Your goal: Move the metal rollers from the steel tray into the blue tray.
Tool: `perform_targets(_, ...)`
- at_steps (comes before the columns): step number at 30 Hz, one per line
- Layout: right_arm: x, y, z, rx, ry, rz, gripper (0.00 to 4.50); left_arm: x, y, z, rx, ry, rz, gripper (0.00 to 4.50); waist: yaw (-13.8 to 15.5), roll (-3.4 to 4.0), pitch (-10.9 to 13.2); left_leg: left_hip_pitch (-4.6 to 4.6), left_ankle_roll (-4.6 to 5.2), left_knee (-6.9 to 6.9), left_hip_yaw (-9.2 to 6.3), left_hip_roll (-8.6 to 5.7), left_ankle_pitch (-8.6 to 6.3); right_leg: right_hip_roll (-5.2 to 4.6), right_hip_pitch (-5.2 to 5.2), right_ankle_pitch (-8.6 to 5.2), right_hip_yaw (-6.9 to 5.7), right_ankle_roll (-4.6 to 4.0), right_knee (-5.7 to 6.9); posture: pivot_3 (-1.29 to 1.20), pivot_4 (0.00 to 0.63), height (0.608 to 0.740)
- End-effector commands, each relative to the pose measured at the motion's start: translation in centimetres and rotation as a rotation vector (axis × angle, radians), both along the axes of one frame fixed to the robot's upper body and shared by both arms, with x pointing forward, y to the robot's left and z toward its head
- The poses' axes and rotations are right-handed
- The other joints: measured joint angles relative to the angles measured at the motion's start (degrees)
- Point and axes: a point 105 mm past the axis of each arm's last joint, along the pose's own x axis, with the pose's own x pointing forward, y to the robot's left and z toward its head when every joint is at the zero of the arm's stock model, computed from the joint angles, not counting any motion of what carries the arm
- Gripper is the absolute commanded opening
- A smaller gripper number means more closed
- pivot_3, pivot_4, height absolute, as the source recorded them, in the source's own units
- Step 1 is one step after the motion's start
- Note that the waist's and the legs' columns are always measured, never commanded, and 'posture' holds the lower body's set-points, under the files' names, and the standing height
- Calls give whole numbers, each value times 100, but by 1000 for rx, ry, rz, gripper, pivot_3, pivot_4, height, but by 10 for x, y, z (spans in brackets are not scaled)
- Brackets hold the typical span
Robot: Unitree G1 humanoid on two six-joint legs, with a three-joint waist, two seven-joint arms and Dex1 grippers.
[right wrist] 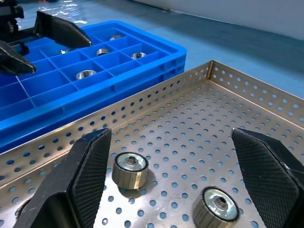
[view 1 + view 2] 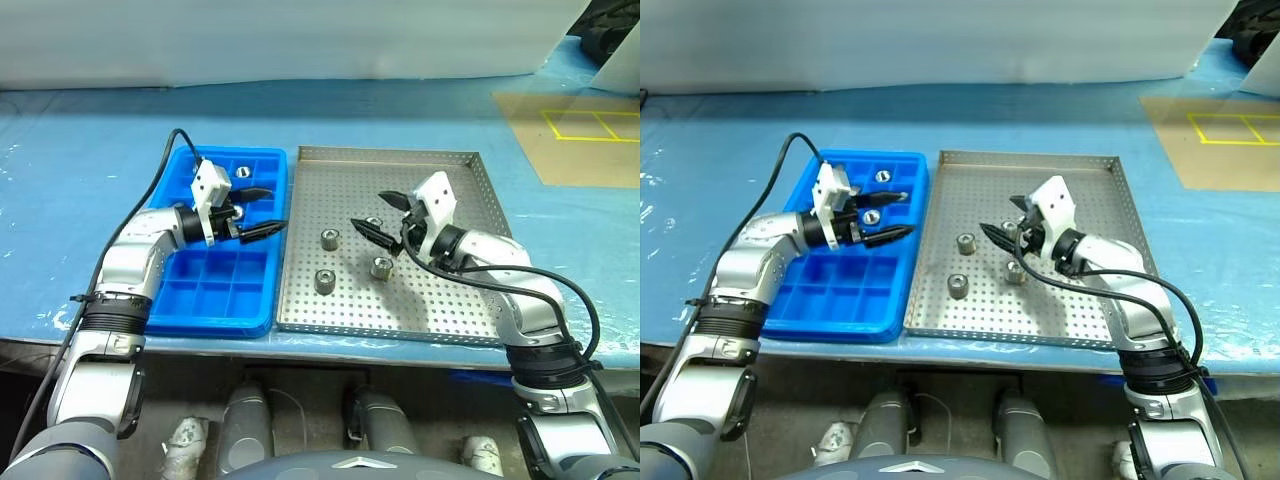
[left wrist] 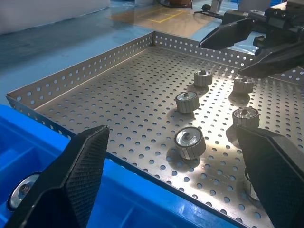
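We are hovering our right gripper (image 2: 380, 214), fingers spread and empty, just above the metal rollers (image 2: 330, 239) standing upright in the steel tray (image 2: 455, 300), nearer than our left gripper (image 2: 268, 211), gaping over the blue tray (image 2: 215, 300).

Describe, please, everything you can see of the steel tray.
The steel tray is a large, square, silvery metal tray with a perforated floor and a low, hole-punched rim. It lies flat on the blue-covered surface, right beside the blue tray. Several loose metal rollers stand on its floor. The right end effector hovers open above them, touching nothing.
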Motion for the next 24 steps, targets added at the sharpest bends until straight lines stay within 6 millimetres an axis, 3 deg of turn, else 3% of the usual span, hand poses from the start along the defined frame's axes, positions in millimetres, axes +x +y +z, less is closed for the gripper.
perform_targets(1,2,1,13,-1,-57,4,4141,1,-1,19,-23,-75,5,4500,0,0,0,-1,0,1,0,0,0,-1,0,0,0,0,0,-157,150,740)
perform_targets(24,5,8,6,-63,-66,28,4141,12,-24,27,-116,-79,0,4500,-1,0,0,-2,2,3,-2,-2,-1,-1,4,0,-2,0,-2,-178,150,740)
